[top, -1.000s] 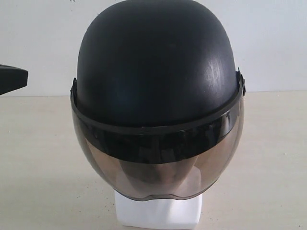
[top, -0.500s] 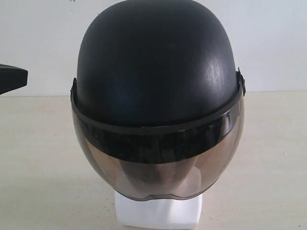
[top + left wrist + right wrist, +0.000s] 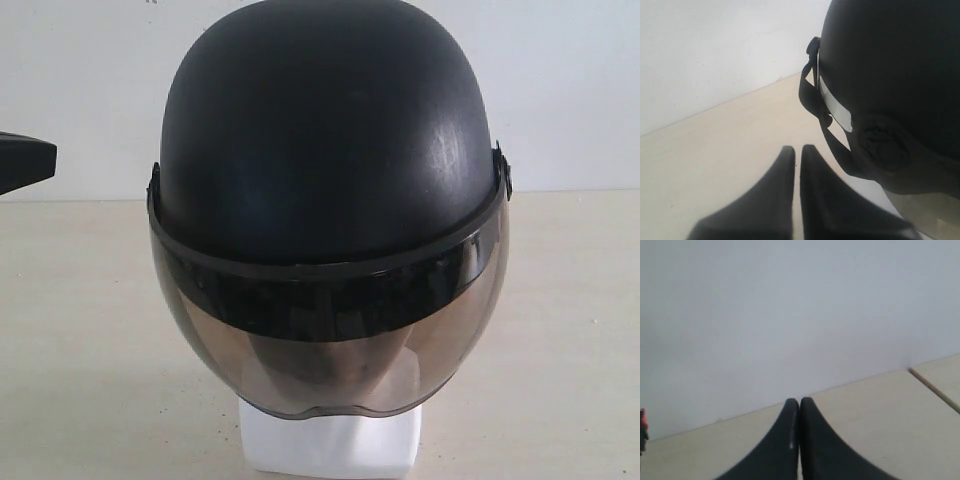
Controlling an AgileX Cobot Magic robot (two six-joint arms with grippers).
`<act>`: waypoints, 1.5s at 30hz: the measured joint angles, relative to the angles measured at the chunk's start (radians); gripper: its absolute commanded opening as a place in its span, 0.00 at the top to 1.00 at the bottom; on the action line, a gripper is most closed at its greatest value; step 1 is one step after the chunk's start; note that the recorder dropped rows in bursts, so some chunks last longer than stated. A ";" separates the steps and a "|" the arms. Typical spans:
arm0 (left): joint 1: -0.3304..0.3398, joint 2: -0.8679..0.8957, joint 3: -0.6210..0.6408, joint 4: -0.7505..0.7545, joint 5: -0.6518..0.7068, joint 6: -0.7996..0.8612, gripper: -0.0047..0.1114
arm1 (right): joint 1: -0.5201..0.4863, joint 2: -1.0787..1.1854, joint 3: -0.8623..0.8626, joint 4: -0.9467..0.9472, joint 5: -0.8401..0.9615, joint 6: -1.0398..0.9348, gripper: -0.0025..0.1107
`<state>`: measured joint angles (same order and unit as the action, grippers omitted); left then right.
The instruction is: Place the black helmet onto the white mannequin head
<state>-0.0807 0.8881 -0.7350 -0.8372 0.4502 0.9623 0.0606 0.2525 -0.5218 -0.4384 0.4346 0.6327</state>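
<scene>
The black helmet point(image 3: 320, 150) sits upright over the white mannequin head. Its smoky visor point(image 3: 330, 350) covers the face, which shows only dimly through it. Below the visor, the head's white square base point(image 3: 330, 445) stands on the table. In the left wrist view the helmet's shell point(image 3: 890, 65) and hanging chin strap point(image 3: 810, 95) are close by. My left gripper point(image 3: 796, 148) is beside them, apart from them, its jaws almost together with nothing between. A dark part of the left arm point(image 3: 25, 165) shows at the exterior view's left edge. My right gripper point(image 3: 799, 400) is shut and empty, facing the wall.
The beige table point(image 3: 90, 330) runs back to a white wall point(image 3: 80, 80). A thin brown strip point(image 3: 935, 390) lies across the table in the right wrist view, and a small red and black item point(image 3: 642, 432) shows at that view's edge.
The dark left arm part at the exterior view's left edge has slipped slightly further out of view. The helmet and head have not moved.
</scene>
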 measured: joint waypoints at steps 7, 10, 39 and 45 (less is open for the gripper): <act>0.000 0.000 0.000 0.000 0.000 0.000 0.92 | -0.022 0.000 0.007 0.066 0.000 -0.136 0.98; 0.000 0.000 0.000 0.000 0.000 0.000 0.92 | -0.022 -0.010 0.044 0.184 -0.010 -0.302 0.98; 0.000 0.000 0.000 0.000 -0.003 0.000 0.92 | -0.024 -0.247 0.518 0.476 -0.114 -0.557 0.98; 0.000 0.000 0.000 0.000 -0.003 0.000 0.92 | -0.028 -0.247 0.518 0.473 -0.104 -0.633 0.98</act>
<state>-0.0807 0.8881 -0.7350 -0.8372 0.4475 0.9623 0.0325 0.0054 -0.0041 0.0343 0.3309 0.0000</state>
